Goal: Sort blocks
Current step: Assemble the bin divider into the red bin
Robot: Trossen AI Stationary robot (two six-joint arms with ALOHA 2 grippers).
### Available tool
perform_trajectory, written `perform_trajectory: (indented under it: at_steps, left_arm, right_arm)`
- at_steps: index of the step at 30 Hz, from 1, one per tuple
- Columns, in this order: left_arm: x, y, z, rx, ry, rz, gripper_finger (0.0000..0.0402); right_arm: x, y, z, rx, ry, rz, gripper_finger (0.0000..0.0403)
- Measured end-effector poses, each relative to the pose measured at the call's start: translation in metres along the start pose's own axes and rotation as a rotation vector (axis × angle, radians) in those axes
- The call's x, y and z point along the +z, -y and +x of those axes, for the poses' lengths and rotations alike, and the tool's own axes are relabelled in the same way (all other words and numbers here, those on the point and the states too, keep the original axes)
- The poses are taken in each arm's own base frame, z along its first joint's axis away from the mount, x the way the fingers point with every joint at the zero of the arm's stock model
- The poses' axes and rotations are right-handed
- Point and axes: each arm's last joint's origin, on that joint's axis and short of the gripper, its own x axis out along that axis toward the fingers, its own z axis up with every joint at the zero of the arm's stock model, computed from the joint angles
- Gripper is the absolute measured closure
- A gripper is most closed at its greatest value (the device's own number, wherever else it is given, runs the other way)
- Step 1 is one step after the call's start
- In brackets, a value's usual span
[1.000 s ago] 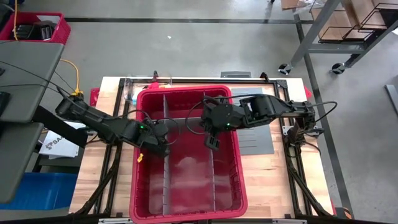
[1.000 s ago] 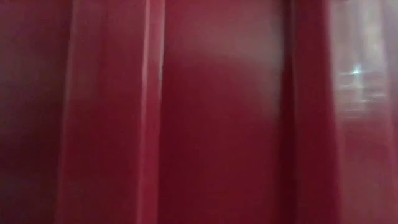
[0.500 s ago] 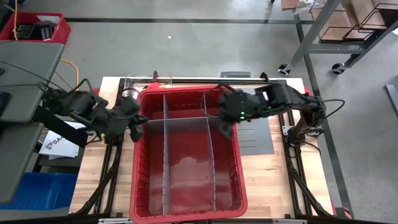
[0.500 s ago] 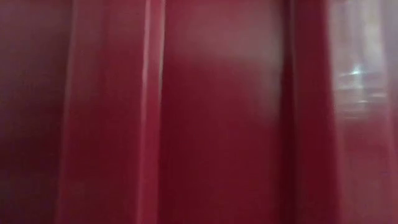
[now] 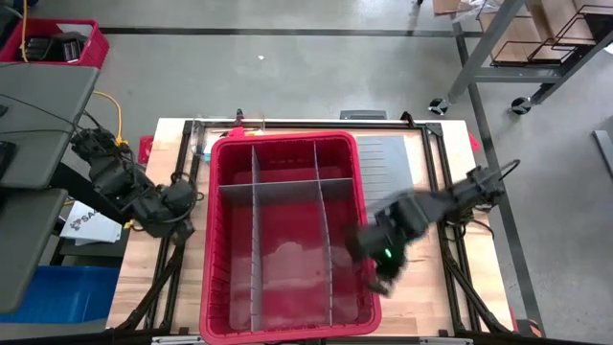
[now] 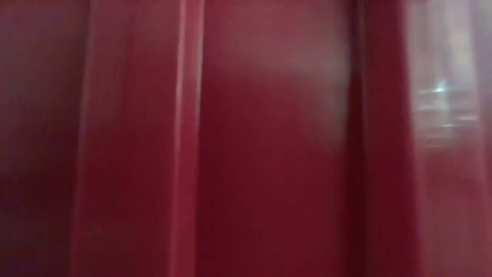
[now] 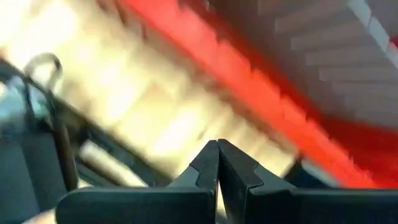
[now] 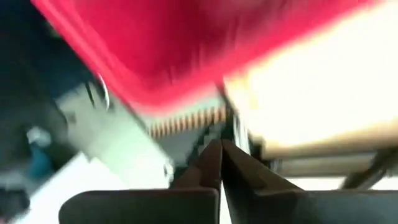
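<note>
Both grippers are pressed together and hold nothing: the left gripper (image 5: 180, 199) is over the wooden table (image 5: 436, 278) beside the red bin (image 5: 216, 240), its arm folded back. Stretched low, the right gripper (image 5: 381, 280) is at the bin's opposite rim. No blocks can be made out, but some large letters can, at the left.

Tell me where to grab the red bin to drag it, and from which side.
Probably take the red bin by the rim of its right long wall, from above, fingers astride it: that wall is thin, upright and open-topped, and the right gripper, shut now, sits just beside it.
</note>
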Motion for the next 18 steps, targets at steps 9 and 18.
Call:
perform_trajectory:
  at_steps: [9, 18]
  left_arm:
    - [-0.026, -0.023, 0.069, 0.21, -0.099, -0.077, 0.0401]
    - [-0.021, -0.026, 0.091, 0.2, 0.043, -0.157, 0.0401]
  right_arm:
    - [0.008, 0.0, 0.08, -0.043, 0.05, 0.109, 0.0403]
    - [0.051, 0.019, 0.059, -0.046, 0.259, 0.119, 0.0403]
